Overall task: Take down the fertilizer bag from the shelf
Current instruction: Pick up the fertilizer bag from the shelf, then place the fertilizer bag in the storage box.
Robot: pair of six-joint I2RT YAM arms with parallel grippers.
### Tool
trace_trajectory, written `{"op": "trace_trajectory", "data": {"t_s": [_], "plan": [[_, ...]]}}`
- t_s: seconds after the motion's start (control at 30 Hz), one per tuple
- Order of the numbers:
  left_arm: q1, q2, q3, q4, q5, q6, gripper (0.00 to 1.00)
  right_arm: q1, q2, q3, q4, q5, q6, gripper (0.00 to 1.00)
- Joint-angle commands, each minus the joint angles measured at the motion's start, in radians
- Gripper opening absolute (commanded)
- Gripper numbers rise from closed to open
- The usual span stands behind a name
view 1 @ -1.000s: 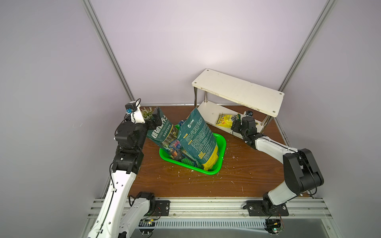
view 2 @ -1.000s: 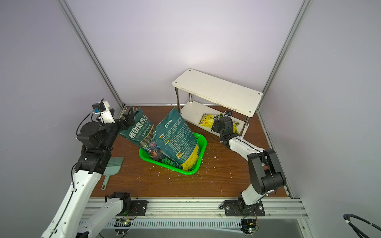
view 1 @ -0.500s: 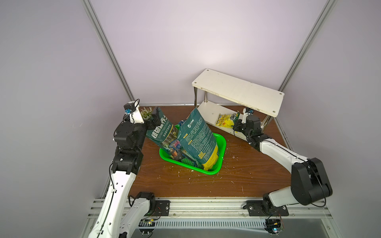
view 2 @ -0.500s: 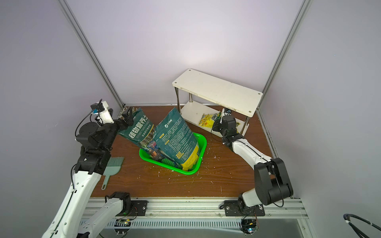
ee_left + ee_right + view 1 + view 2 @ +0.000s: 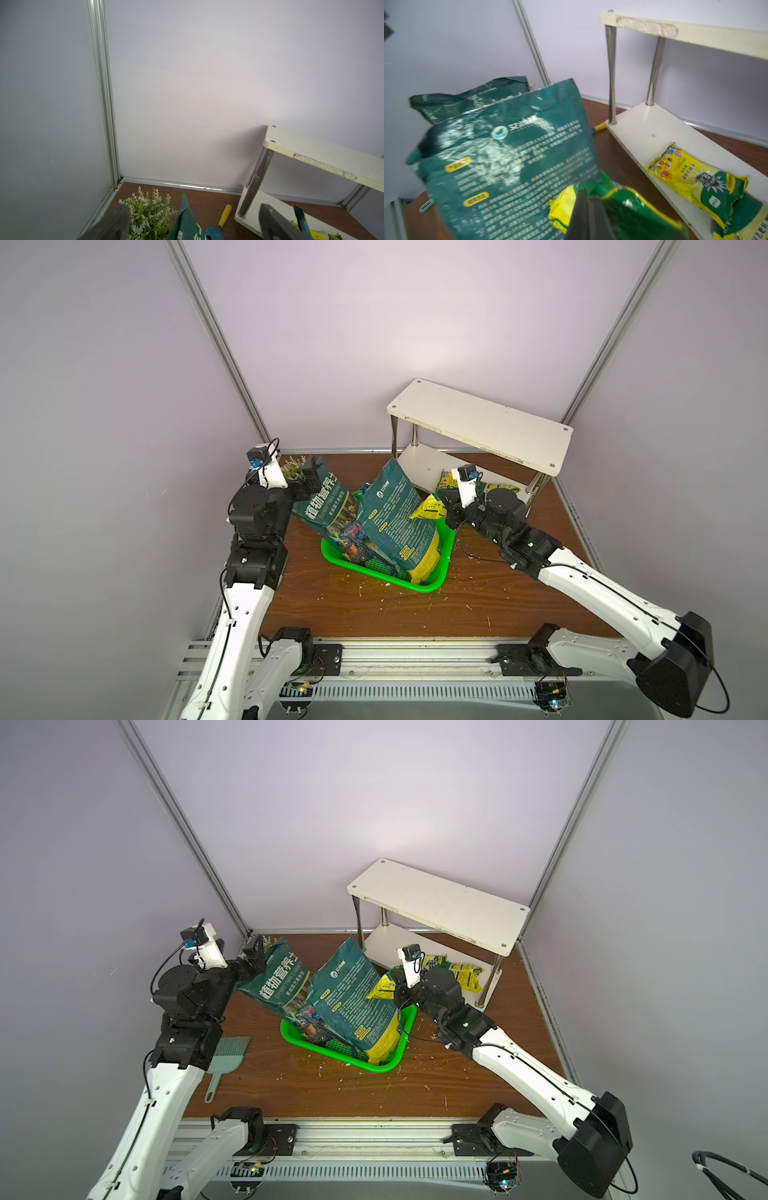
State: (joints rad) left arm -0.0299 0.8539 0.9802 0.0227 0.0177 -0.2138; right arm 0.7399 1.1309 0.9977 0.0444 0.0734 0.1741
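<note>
**Right gripper (image 5: 448, 512) carrying the load.** Its fingers were pressed together on one edge of the small yellow-and-green fertilizer bag (image 5: 428, 508). The bag hung just ahead of the fingertips, clear of the shelf (image 5: 478, 423) behind the gripper. A second yellow packet (image 5: 695, 178) lay on the shelf's lower board (image 5: 643, 128), off to the gripper's side.

Directly ahead of the gripper leaned a tall teal bag (image 5: 395, 514), standing in the green basket (image 5: 386, 578), whose rim lay just below the gripper. Whether the held bag touched the teal one could not be told.

The left gripper (image 5: 194, 218) was spread wide and held nothing. The top corner of another teal bag (image 5: 187, 220) stood between its fingers, with a small plant (image 5: 149, 209) just beside it.

**Judged best handling.**
- The pinch caught only an edge, so the bag would probably swing; a firm squeeze and a slow descent seemed wise.
- Setting it on bare tabletop beside the basket would likely avoid nudging the leaning teal bag.
- The fingers should part only once the bag's weight rested.
</note>
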Motion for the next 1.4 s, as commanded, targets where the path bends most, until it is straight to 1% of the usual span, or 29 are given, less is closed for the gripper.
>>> {"op": "trace_trajectory", "data": {"t_s": [0.0,0.13,0.3,0.4,0.47,0.6,0.77,0.9,1.03,1.13,1.37], "plan": [[0.019,-0.004,-0.005,0.023,-0.002,0.014,0.99,0.053,-0.065,0.09,0.02,0.022,-0.057,0.0],[0.02,-0.007,-0.008,0.025,-0.005,0.013,0.99,0.135,-0.11,0.106,0.006,-0.004,-0.076,0.0],[0.025,-0.007,-0.008,0.025,-0.007,0.014,1.0,0.233,-0.14,0.117,0.007,-0.129,-0.088,0.0],[0.028,-0.009,-0.01,0.026,-0.007,0.013,1.0,0.295,-0.117,0.126,0.027,-0.215,-0.097,0.0],[0.03,-0.009,-0.01,0.025,-0.007,0.013,1.0,0.333,-0.078,0.152,0.019,-0.215,-0.095,0.0],[0.033,-0.012,-0.01,0.026,-0.007,0.011,1.0,0.418,0.044,0.225,0.0,-0.135,-0.077,0.0],[0.037,-0.019,-0.013,0.028,-0.006,0.009,1.0,0.493,0.168,0.266,0.044,-0.061,-0.047,0.0],[0.039,-0.019,-0.012,0.026,-0.007,0.009,1.0,0.552,0.264,0.32,0.052,0.067,-0.05,0.0],[0.039,-0.024,-0.014,0.028,-0.009,0.008,1.0,0.579,0.338,0.341,0.087,0.167,-0.019,0.0],[0.039,-0.027,-0.017,0.029,-0.009,0.007,1.0,0.591,0.368,0.329,0.137,0.262,0.014,0.0],[0.041,-0.024,-0.016,0.029,-0.005,0.008,1.0,0.614,0.363,0.219,0.293,0.44,0.045,0.0]]}}
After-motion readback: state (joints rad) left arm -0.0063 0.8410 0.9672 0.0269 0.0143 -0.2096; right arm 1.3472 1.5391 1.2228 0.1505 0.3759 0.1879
